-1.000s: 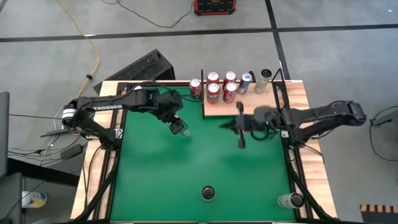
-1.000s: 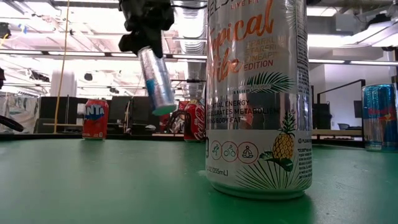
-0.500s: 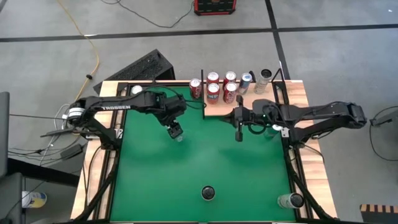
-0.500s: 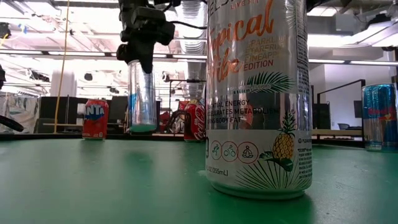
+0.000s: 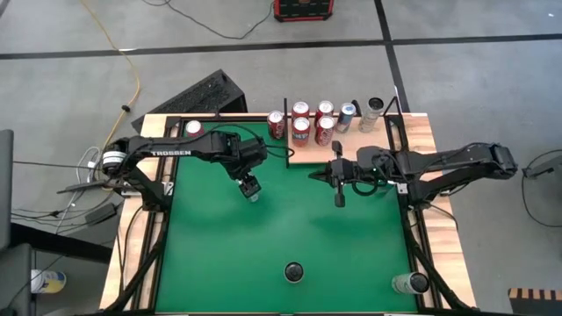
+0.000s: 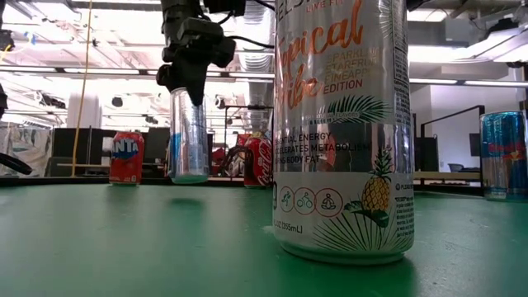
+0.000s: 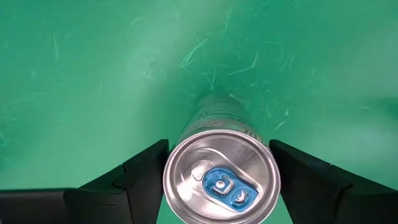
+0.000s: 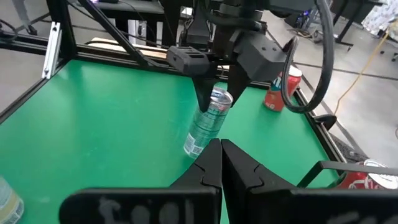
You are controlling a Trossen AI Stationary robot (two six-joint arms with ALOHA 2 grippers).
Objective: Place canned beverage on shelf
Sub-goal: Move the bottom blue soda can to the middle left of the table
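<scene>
We are watching the left gripper (image 5: 250, 187) standing over a slim silver-and-blue can (image 6: 189, 140), fingers (image 7: 144, 172) grasping its top. The can is hanging just above the green table (image 5: 219, 254), long axis nearly vertical, directly under this pincer. The shelf (image 5: 351, 145), already carrying several cans, is lying well apart toward the right arm's side. The right gripper (image 5: 338, 187), clenched empty, is hovering just before the shelf. Open workshop floor is surrounding the table.
</scene>
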